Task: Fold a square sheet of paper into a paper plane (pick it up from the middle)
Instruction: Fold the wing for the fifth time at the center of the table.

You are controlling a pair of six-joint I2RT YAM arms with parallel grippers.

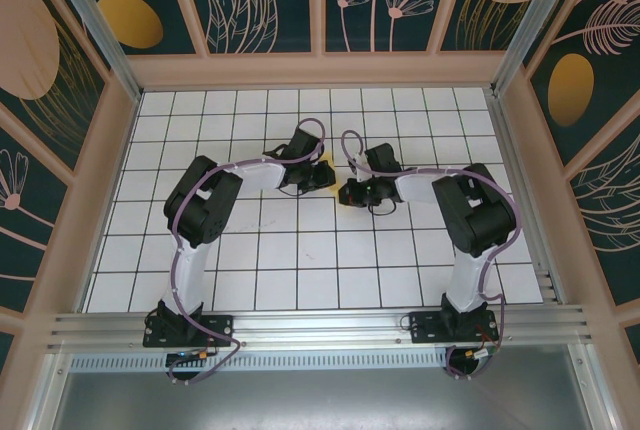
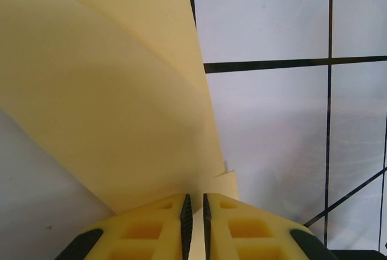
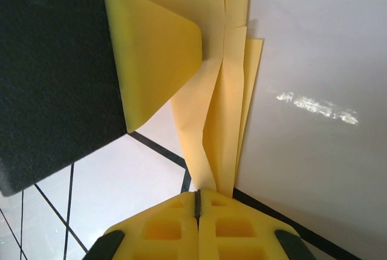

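Near the middle of the white, black-gridded table [image 1: 300,260], the two black arms reach in towards each other, with the left gripper [image 1: 318,174] and the right gripper [image 1: 352,190] just beside one another. Between them is the thin yellow paper [image 1: 326,161], of which the top camera catches little more than a small yellow patch.

In the left wrist view, the left gripper [image 2: 195,202] has its yellow fingers almost together, with only a thin slit between them, at the edge of the yellow paper [image 2: 109,91]. The paper fans out ahead in broad layered folds above the table.

In the right wrist view, the right gripper [image 3: 197,196] has its fingers pressed tight together on the narrow end of the yellow paper [image 3: 224,121]. Here the paper is creased into long, overlapping lengthwise folds. One black finger of the left gripper, with its yellow pad [image 3: 151,54], lies against the paper's upper part.
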